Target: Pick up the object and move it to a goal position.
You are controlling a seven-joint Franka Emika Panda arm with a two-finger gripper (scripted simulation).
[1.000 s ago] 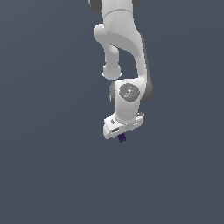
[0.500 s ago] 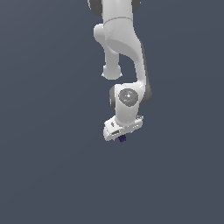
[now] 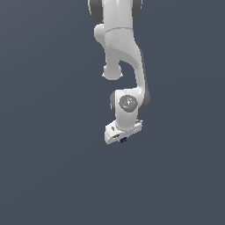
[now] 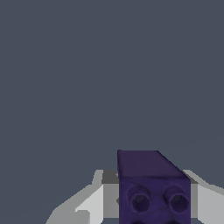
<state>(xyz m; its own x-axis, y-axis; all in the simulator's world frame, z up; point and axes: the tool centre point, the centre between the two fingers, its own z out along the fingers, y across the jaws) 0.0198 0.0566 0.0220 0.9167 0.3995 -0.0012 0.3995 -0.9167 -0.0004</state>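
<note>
A tiny dark purple cube point(image 3: 124, 140) sits under the white hand of my arm in the exterior view, mostly hidden by the hand. In the wrist view the cube point(image 4: 153, 186) fills the space between my two white fingers point(image 4: 89, 205), which press on its sides. It has two round studs on the face toward the camera. My gripper point(image 3: 123, 139) is shut on the cube and holds it on the plain grey surface.
The white arm point(image 3: 123, 66) hangs down from the upper edge of the exterior view. Only flat grey background surrounds it.
My hand and wrist have moved down a little. The cube stays in the fingers.
</note>
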